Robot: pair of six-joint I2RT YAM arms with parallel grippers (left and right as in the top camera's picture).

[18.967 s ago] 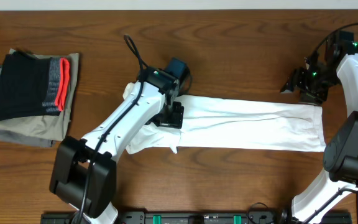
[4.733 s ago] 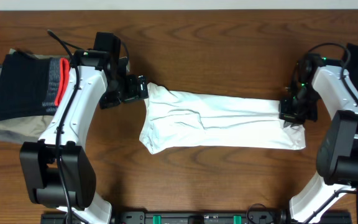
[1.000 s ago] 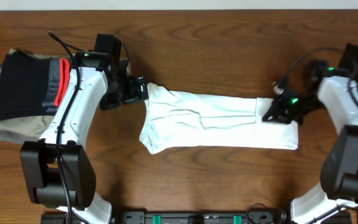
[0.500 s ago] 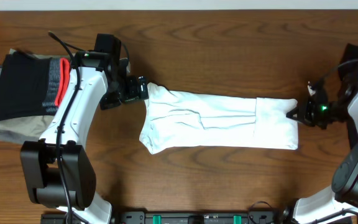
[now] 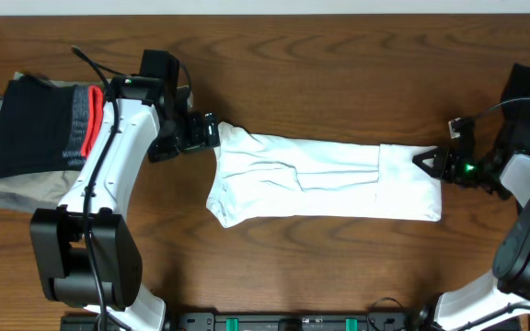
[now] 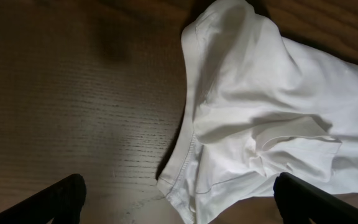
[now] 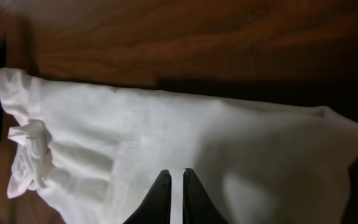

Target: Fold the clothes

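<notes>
Carefully, I am hovering right jaws pressed together, left jaws spread, beside the white cotton T-shirt, planning even pinches.

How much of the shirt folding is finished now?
Done: white T-shirt lies as a long band, right end turned over. In hand: nothing visibly gripped; right claw shut at that end, left claw open by the left end. Left: folding the band crosswise.
</notes>
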